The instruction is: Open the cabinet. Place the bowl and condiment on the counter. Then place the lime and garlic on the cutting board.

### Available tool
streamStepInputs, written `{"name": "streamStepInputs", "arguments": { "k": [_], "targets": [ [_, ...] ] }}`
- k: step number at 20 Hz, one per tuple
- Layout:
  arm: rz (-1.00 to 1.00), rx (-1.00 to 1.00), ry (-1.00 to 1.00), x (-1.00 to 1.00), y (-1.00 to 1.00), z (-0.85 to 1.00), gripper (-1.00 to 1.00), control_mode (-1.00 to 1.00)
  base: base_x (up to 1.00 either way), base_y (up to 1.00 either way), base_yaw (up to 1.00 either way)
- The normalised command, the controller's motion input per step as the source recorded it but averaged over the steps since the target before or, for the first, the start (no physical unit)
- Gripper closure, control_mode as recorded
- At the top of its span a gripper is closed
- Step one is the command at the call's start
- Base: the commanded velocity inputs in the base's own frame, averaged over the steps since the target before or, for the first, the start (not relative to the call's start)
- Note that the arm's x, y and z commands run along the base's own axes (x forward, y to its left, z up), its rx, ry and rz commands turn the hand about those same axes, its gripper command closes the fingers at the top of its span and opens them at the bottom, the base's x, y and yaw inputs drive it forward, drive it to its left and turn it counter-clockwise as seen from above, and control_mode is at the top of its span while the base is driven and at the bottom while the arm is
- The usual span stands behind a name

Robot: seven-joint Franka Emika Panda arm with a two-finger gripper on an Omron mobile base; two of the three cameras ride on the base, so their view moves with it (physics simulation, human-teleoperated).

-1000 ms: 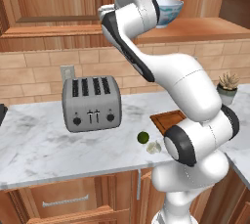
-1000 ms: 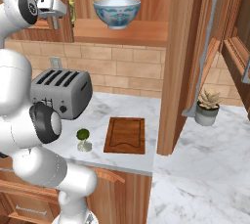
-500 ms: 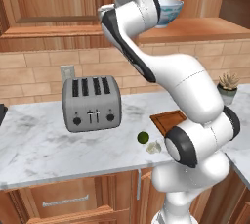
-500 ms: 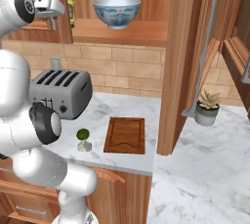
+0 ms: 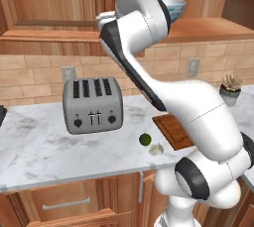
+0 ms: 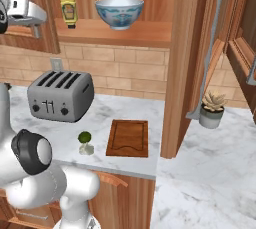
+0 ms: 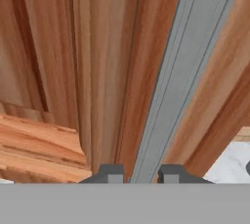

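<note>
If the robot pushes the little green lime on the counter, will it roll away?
Probably, yes. The lime looks round as a ball and sits on smooth marble counter, so a nudge could send it rolling. The garlic right beside it is lumpy and might stop it on that side.

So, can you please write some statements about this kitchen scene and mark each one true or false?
1. The bowl stands on the cabinet shelf. True.
2. The lime lies on the cutting board. False: it lies on the counter, left of the board.
3. The gripper is shut on the cabinet handle. True.
4. The condiment stands beside the toaster. False: it stands on the shelf.
</note>
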Motion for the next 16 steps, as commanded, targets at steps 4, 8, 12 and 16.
{"name": "streamStepInputs", "arguments": {
  "k": [4,8,12,16],
  "targets": [
    [0.0,0.0,-0.04,-1.0,0.73,0.0,1.0,-1.0,0.0,0.0,0.0],
    [0.0,0.0,0.0,-1.0,0.85,0.0,1.0,-1.0,0.0,0.0,0.0],
    [0.0,0.0,0.0,-1.0,0.89,0.0,1.0,-1.0,0.0,0.0,0.0],
    [0.0,0.0,0.0,-1.0,0.86,0.0,1.0,-1.0,0.0,0.0,0.0]
  ]
}}
